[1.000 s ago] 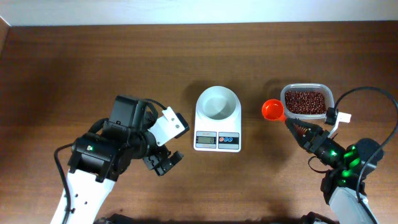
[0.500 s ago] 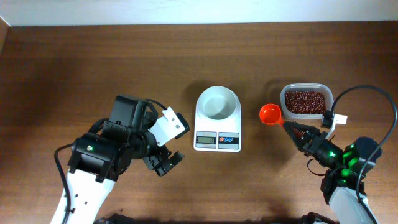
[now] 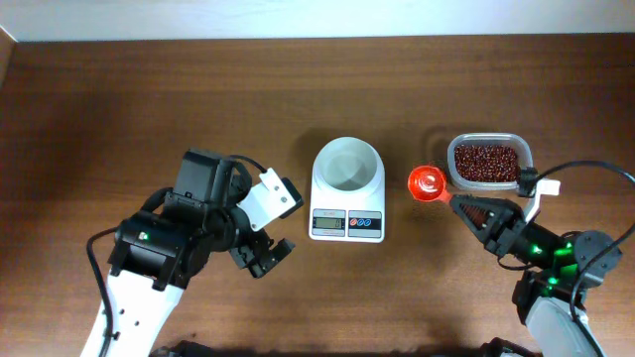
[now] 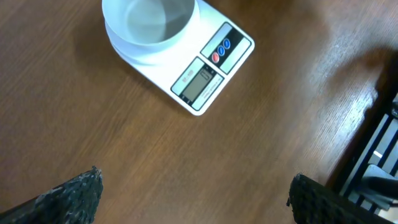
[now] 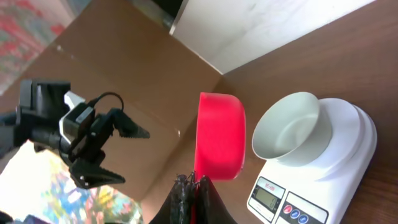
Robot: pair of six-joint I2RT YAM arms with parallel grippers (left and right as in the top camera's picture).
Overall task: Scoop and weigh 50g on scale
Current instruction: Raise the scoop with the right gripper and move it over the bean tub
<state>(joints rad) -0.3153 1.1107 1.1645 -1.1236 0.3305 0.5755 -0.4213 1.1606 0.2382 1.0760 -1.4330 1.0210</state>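
Right claw point(image 3: 464, 203) grips scoop point(image 3: 428, 182) between scale point(image 3: 346, 211) and tub point(image 3: 487, 137).

clear plastic tub point(image 3: 488, 137) on a brown wooden table point(image 3: 149, 99)

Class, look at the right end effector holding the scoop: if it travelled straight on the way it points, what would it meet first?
Hard to say; the held scoop's height relative to the bowl on the scale is unclear, so whether it would touch the bowl or pass above it can't be told.
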